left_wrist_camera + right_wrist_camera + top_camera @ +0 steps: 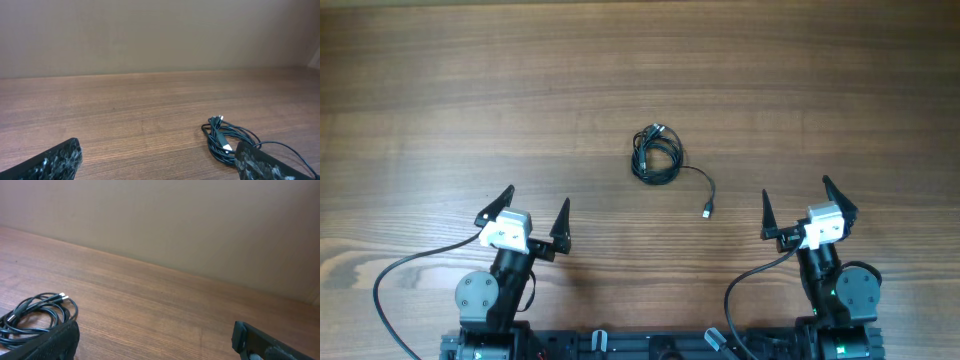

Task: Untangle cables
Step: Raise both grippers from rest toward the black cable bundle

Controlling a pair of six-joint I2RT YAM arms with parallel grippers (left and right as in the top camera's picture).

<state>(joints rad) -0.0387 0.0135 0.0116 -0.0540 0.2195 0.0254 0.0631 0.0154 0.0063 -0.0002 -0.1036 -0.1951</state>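
Note:
The cables are thin black cords bunched in a small coil at the middle of the wooden table, with one loose strand trailing right to a small plug. The coil also shows in the left wrist view low right, and in the right wrist view low left. My left gripper is open and empty near the front left, well short of the coil. My right gripper is open and empty at the front right, to the right of the loose plug.
Thicker black arm cables loop along the table's front edge by the arm bases. A plain beige wall stands behind the far table edge.

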